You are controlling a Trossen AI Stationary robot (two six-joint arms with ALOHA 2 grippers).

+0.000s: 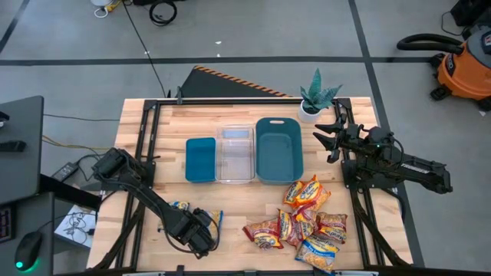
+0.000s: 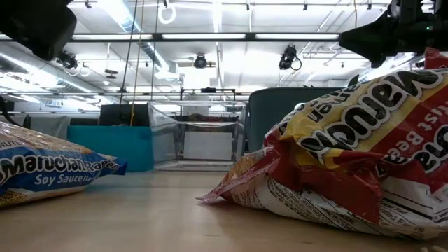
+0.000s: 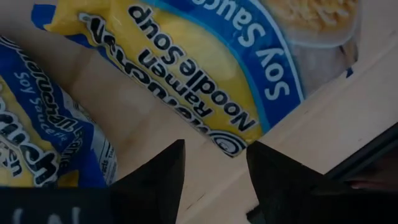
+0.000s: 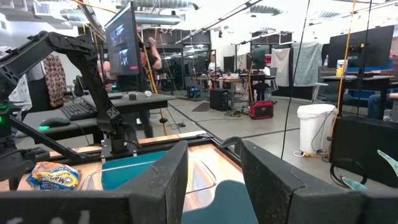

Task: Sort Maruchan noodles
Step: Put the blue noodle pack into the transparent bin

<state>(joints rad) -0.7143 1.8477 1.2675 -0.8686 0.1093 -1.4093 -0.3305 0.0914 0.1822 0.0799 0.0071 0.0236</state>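
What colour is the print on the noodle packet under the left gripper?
Blue on yellow, reading Soy Sauce; the packet shows best in the left wrist view.

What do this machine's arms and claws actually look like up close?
Both arms are dark, nearly black, built of jointed tube-like links on black frames at the table's sides. The left gripper ends in two flat, dark, wedge-shaped fingers with a gap between them. The right gripper has the same pair of broad dark fingers. A small green light glows on the right arm.
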